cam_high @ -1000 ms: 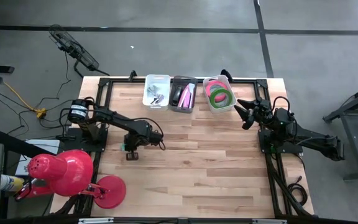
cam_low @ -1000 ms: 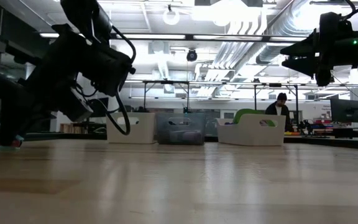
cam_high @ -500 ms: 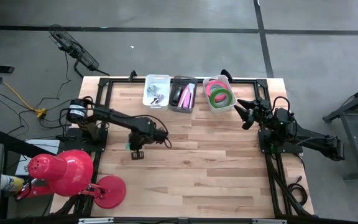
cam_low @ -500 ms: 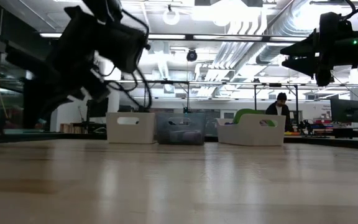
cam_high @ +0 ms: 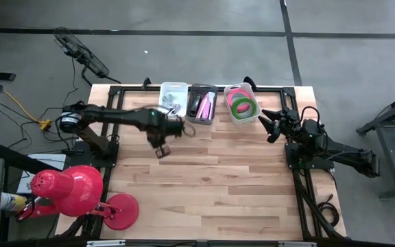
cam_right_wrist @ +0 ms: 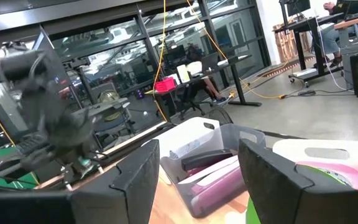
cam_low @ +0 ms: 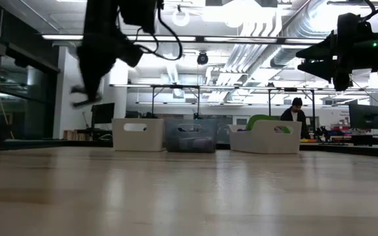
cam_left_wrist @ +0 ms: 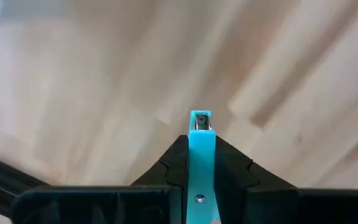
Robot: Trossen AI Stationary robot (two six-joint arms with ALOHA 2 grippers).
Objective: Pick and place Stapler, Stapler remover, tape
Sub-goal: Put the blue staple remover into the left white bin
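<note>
1. Currently the left gripper (cam_left_wrist: 201, 134) clamps a slim blue stapler remover (cam_left_wrist: 200, 127), aloft near the white bin (cam_high: 172, 100).
2. Centre over that bin before releasing.
3. Right gripper (cam_right_wrist: 194, 171) waits half open beside the tape (cam_high: 242, 102) bin (cam_high: 229, 114).

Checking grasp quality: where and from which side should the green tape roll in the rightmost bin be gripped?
From straight above: the green tape roll lies roughly flat in the white bin, whose walls block side approaches. One finger through the open centre, one outside, pinching the band. The open right gripper waits beside the bin; the left gripper is shut on a turquoise tool.
</note>
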